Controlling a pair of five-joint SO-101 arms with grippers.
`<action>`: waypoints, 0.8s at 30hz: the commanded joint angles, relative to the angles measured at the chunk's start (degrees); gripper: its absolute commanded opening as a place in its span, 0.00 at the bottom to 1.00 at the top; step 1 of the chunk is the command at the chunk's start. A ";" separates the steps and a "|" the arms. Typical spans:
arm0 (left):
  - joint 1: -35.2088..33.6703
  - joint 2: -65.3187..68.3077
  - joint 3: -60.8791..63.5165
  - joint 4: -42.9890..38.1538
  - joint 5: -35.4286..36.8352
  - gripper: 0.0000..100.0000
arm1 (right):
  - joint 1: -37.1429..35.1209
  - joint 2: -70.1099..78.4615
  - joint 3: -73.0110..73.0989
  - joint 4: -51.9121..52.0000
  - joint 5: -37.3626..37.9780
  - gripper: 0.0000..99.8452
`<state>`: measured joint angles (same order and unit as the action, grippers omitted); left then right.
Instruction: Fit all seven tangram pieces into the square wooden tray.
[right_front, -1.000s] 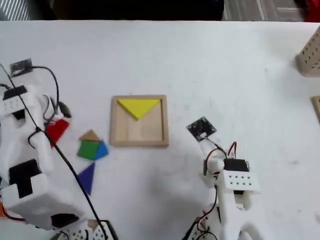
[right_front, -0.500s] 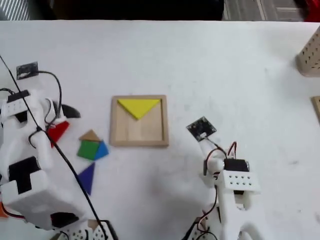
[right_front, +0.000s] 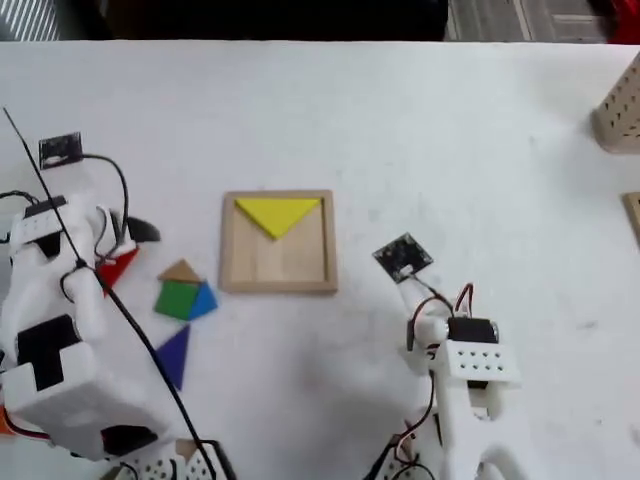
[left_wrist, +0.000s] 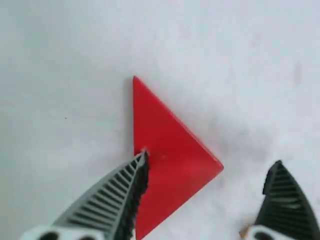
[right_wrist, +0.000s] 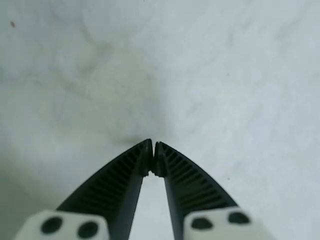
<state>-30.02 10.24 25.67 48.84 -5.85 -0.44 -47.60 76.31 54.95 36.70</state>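
Observation:
The square wooden tray (right_front: 250, 270) lies mid-table with a yellow triangle (right_front: 277, 214) in its far half. Left of it are a small brown triangle (right_front: 180, 270), a green square (right_front: 176, 299), a blue triangle (right_front: 206, 300) and a purple triangle (right_front: 175, 352). A red triangle (left_wrist: 165, 155) lies flat on the table farther left, also seen in the high view (right_front: 117, 266). My left gripper (left_wrist: 211, 159) stands open over it, one fingertip above the piece and the other beyond its corner. My right gripper (right_wrist: 152, 146) is shut and holds nothing, over bare table.
The right arm (right_front: 460, 360) stands near the front edge, right of the tray. Cables (right_front: 110, 190) loop over the left arm. A beige perforated container and the edge of a wooden piece sit at the far right edge. Open white table lies behind the tray.
The left arm has shifted slightly to the right and its gripper has closed in over the red triangle, covering more of it. The right arm has not moved.

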 joint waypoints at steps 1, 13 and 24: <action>-0.22 -0.48 0.18 -1.05 -3.34 0.35 | -0.66 -0.31 -0.26 0.40 0.70 0.02; -1.80 -0.48 2.29 -2.64 -6.24 0.35 | -0.66 -0.31 -0.26 0.40 0.70 0.02; -1.80 -0.48 2.37 -2.55 -6.51 0.35 | -0.66 -0.31 -0.26 0.40 0.70 0.02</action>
<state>-31.78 10.07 27.69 46.64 -11.74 -0.44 -47.60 76.31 54.95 36.70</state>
